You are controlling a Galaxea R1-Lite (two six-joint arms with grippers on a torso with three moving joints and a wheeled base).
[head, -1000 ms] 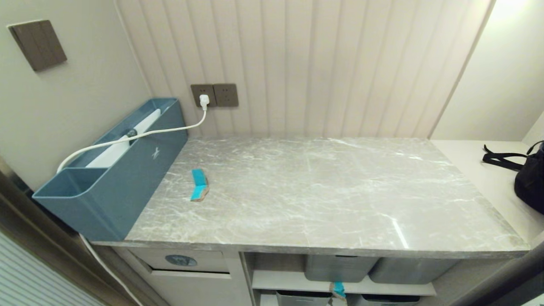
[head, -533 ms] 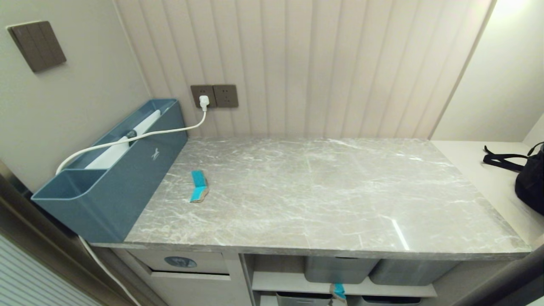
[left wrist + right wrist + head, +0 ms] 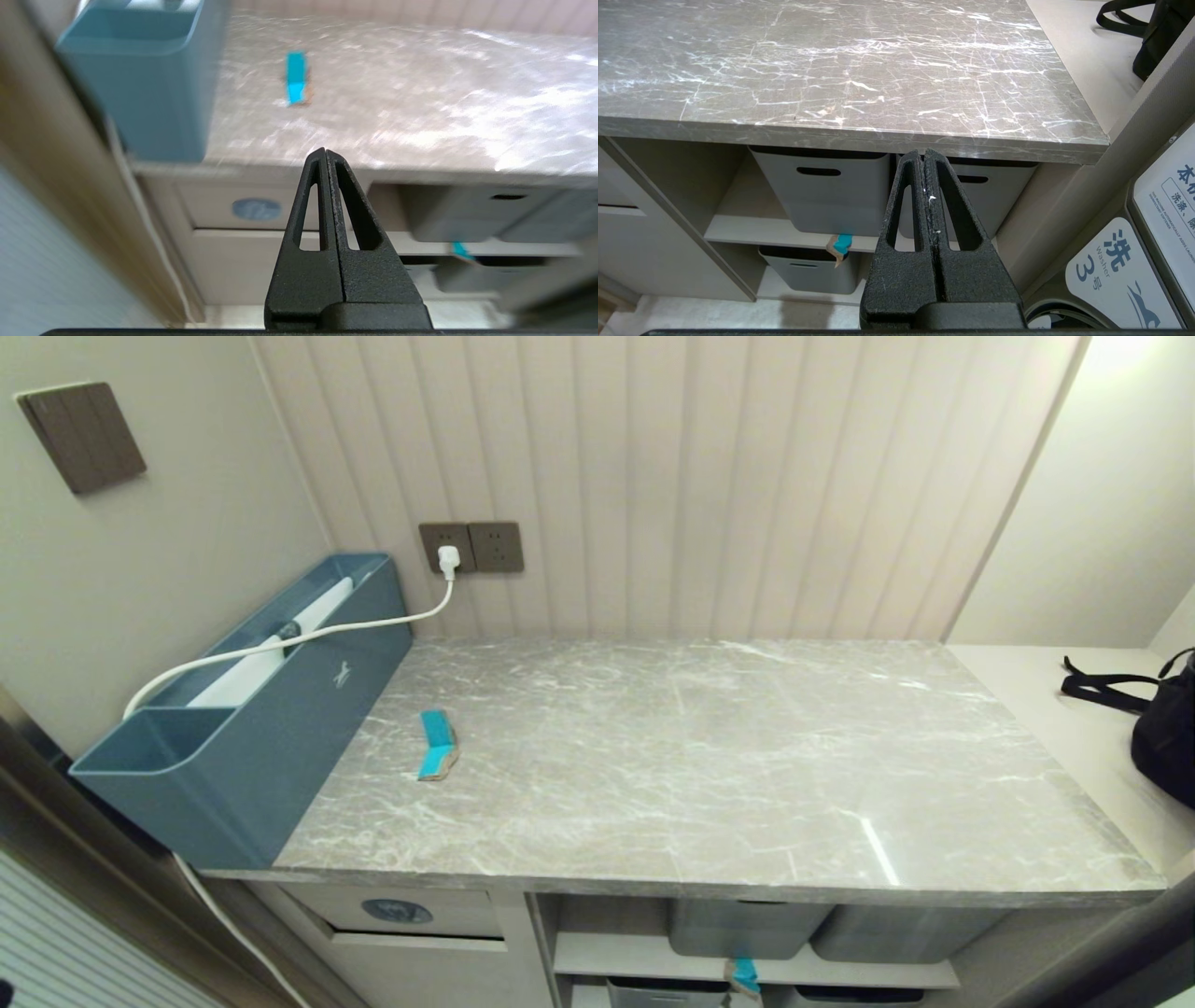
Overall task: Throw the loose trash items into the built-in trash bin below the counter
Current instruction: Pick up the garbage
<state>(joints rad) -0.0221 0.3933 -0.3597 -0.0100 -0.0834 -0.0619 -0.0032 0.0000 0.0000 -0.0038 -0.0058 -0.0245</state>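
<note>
One of the loose trash items, a turquoise-and-tan scrap [image 3: 437,744] [image 3: 296,84], lies on the left part of the grey marble counter [image 3: 700,775] [image 3: 859,70]. A second scrap [image 3: 744,975] [image 3: 840,247] hangs at the front edge of the shelf under the counter. The built-in trash bin [image 3: 397,909] [image 3: 257,209] is the beige flap with the blue oval sticker, below the counter's left end. My left gripper [image 3: 325,151] is shut and empty, in front of the cabinet just right of the flap. My right gripper [image 3: 924,151] is shut and empty, facing the grey tubs. Neither arm shows in the head view.
A long teal-blue box [image 3: 243,737] stands along the counter's left edge, with a white cable [image 3: 308,635] running to a wall socket [image 3: 449,557]. Grey tubs [image 3: 747,924] [image 3: 822,191] fill the shelves. A black bag [image 3: 1162,728] sits at the right; a washer [image 3: 1111,270] stands beside.
</note>
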